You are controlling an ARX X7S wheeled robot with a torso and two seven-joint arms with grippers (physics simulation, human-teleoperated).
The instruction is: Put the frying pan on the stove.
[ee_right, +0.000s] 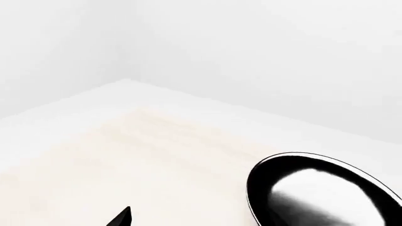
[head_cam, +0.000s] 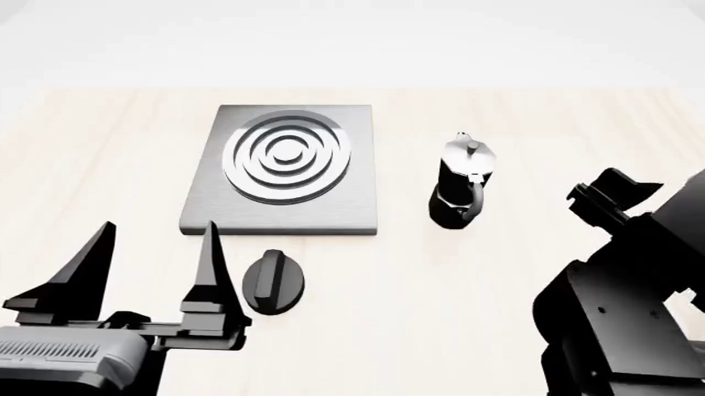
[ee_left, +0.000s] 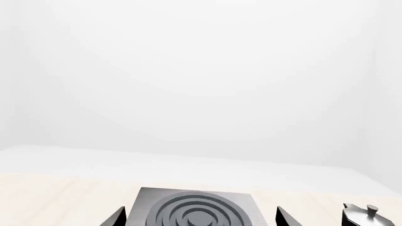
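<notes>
Only the right wrist view shows the frying pan [ee_right: 323,190], handle apparently cropped.

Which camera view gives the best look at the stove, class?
The head view: the whole stove shows from above, grey slab and concentric rings, nothing on it. The left wrist view catches only its far part, cut off by the frame. The right wrist view shows none of it.

The head camera is looking steeply down from above onto the pale table [head_cam: 463,330], taking in the stove [head_cam: 284,169], moka pot [head_cam: 461,183] and both arms. The left wrist camera is sitting low, facing level across that stove [ee_left: 196,209] toward a white wall, sharing stove and pot [ee_left: 364,215]. The right wrist camera is facing a table corner, close to the frying pan [ee_right: 320,193]
</notes>
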